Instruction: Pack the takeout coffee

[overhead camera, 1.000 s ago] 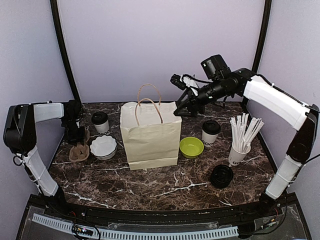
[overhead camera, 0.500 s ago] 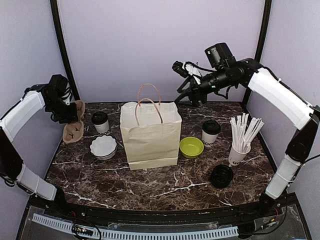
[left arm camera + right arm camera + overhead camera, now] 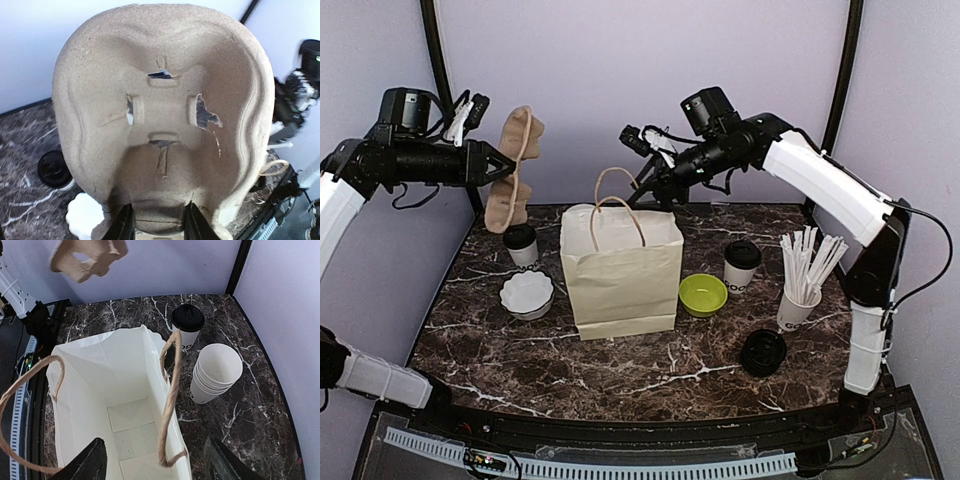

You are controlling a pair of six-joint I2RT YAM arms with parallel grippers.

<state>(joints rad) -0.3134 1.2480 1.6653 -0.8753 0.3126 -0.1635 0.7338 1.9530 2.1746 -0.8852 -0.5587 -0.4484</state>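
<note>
**A:** Coffee cup 1 (image 3: 520, 243) is upright on the tabletop (image 3: 650, 375), back-L, near the L side of the paper bag (image 3: 620, 275). Black lid on.

**B:** And the other?

**A:** Coffee cup 2 (image 3: 741, 264) is on the R side of the bag, upright, lid on, just beside the green bowl (image 3: 703, 294) and a bit behind it. Both cups are outside the bag.

**B:** L claw?

**A:** L claw (image 3: 485, 162) is high in the air over the back-L corner, pinched on the edge of a brown cardboard cup tray (image 3: 513, 170). The tray stands on edge, not flat. In the L wrist view it fills the pic, w/ its lower rim btwn the 2 fingers (image 3: 125, 225).

**B:** R claw?

**A:** R claw (image 3: 652, 195) hovers above the bag's open mouth, by the handles. Jaws are spread wide, nothing in them. The R wrist view looks at a slant into the bag.

**B:** Other stuff?

**A:** The stacked white fluted cups (image 3: 527, 293) sit in front of cup 1. The white cup of sticks (image 3: 798, 300) is far R, and a loose black lid (image 3: 763, 352) lies in front of it, nearer the arms.
</note>
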